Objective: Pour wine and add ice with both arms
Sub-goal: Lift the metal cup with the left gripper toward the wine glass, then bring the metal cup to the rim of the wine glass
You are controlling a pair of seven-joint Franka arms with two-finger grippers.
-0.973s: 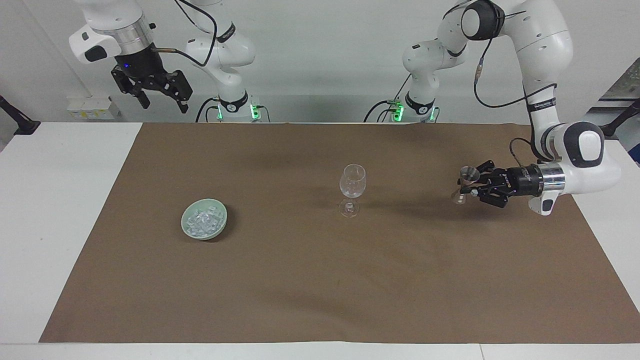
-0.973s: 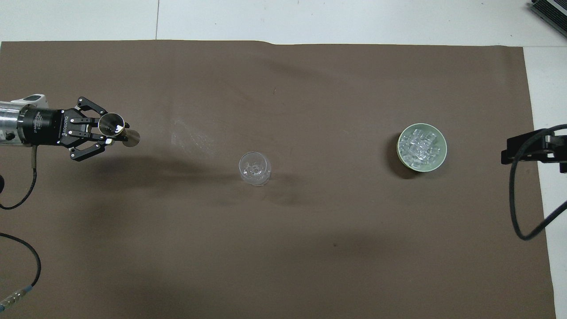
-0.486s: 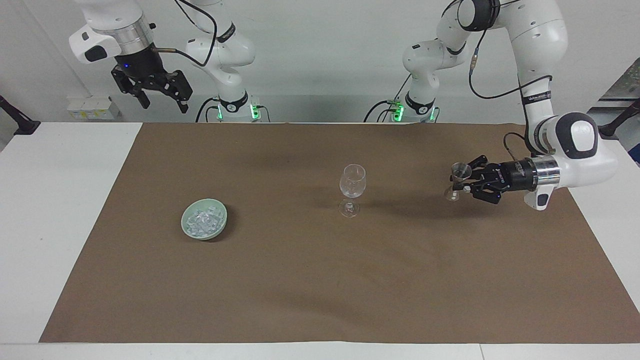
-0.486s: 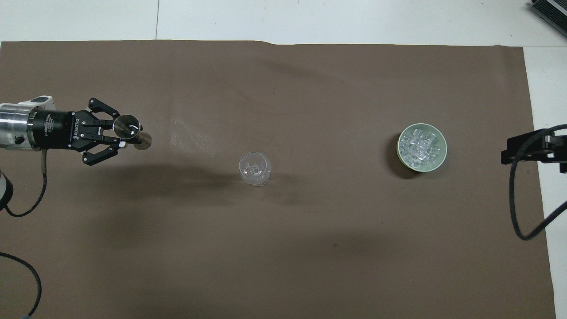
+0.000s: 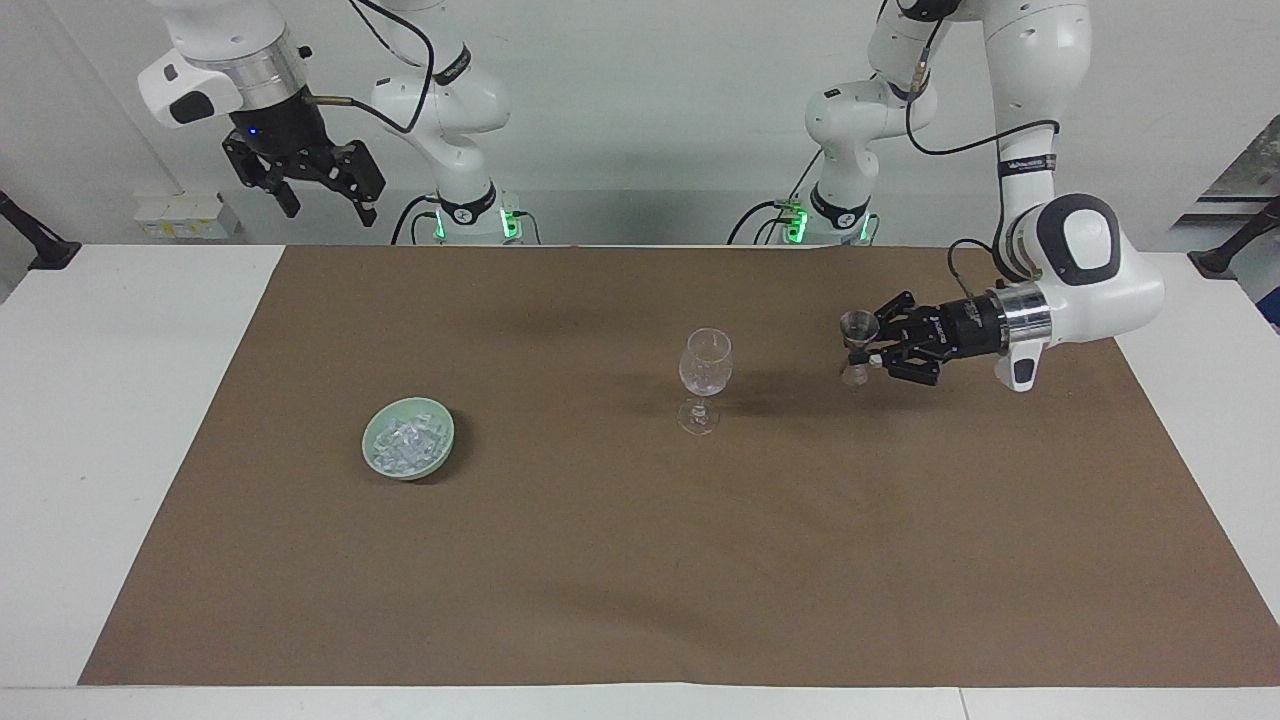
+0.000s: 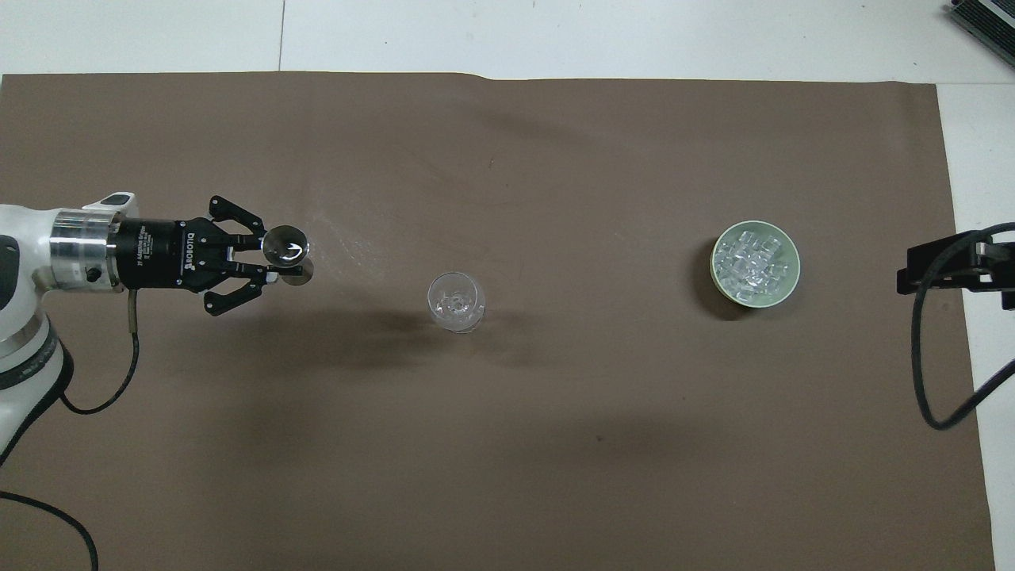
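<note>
A clear stemmed wine glass (image 5: 705,372) (image 6: 456,301) stands upright mid-mat and looks empty. My left gripper (image 5: 866,354) (image 6: 276,265) is shut on the waist of a small metal jigger (image 5: 858,326) (image 6: 284,245), held upright above the mat, beside the glass toward the left arm's end. No wine shows; what the jigger holds is hidden. The ice (image 5: 405,445) (image 6: 752,262) is heaped in a pale green bowl (image 5: 366,440) (image 6: 793,274) toward the right arm's end. My right gripper (image 5: 330,212) hangs open and empty, high over the table's edge by its base, waiting.
A brown mat (image 5: 640,560) (image 6: 507,444) covers most of the white table (image 5: 120,420). Black cables trail from both wrists. In the overhead view a part of the right hand (image 6: 951,266) juts in at the table's edge past the bowl.
The left arm has carried the jigger toward the wine glass, lifting it slightly. The right arm, the glass and the bowl have not moved.
</note>
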